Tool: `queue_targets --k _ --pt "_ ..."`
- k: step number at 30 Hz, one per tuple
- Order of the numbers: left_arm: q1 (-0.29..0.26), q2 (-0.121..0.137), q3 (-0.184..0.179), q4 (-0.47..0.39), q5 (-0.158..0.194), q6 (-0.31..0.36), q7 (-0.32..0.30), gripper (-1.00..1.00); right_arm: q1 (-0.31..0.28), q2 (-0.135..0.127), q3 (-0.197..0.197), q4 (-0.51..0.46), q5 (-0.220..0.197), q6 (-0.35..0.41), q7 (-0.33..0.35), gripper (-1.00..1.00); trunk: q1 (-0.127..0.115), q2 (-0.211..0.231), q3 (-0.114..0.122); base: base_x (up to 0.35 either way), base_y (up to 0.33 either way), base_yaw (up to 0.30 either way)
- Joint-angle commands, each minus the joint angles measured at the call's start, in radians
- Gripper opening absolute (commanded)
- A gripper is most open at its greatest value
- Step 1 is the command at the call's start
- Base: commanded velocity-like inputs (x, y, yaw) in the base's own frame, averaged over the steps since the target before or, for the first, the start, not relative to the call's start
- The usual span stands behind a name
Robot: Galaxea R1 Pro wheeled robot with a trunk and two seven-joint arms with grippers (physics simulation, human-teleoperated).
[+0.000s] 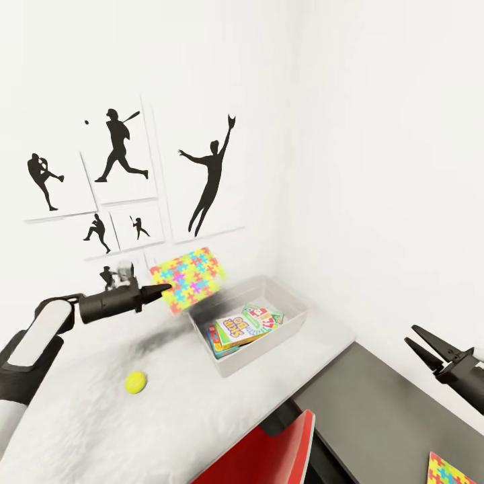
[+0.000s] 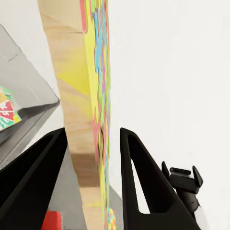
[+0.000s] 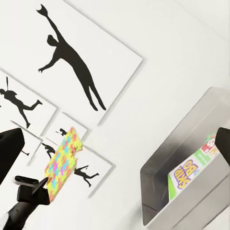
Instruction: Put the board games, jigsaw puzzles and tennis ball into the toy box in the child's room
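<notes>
Your left gripper (image 1: 163, 290) is clamped on one edge of a jigsaw puzzle (image 1: 189, 279), holding the sheet tilted in the air just beside the far-left corner of the toy box (image 1: 294, 316), so I judge you only need to carry it over the rim and let go. The board games (image 1: 243, 327) already lie in the box. The tennis ball (image 1: 136, 382) sits on the light grey table (image 1: 101, 423) and the second jigsaw puzzle (image 1: 449, 469) on the dark part, near your right gripper (image 1: 430, 353), which hangs with jaws spread and empty.

puzzle sheet (image 1: 189, 279) airborne, tilted, beside toy box (image 1: 296, 316) | board games (image 1: 245, 327) inside | tennis ball (image 1: 136, 382) on table (image 1: 101, 417)
</notes>
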Motion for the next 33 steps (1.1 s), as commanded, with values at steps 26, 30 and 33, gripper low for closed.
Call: queue_targets --k 26,30,33 --pt "-0.306 -0.46 -0.078 0.55 -0.227 -0.054 0.418 -1.0 -0.001 -0.01 -0.007 0.0 0.003 0.01 0.005 1.0 0.001 -0.002 -0.018 0.0 0.0 0.0" --pt "-0.306 -0.452 -0.159 0.553 -0.263 -0.152 0.317 -1.0 -0.001 -0.01 -0.007 -0.001 0.003 0.008 0.006 1.0 0.001 -0.002 -0.024 0.0 0.0 0.0" --pt "-0.306 -0.451 -0.203 0.56 -0.345 -0.198 0.205 -1.0 -0.001 -0.01 -0.007 -0.001 0.003 0.008 0.006 1.0 0.001 -0.002 -0.029 0.0 0.0 0.0"
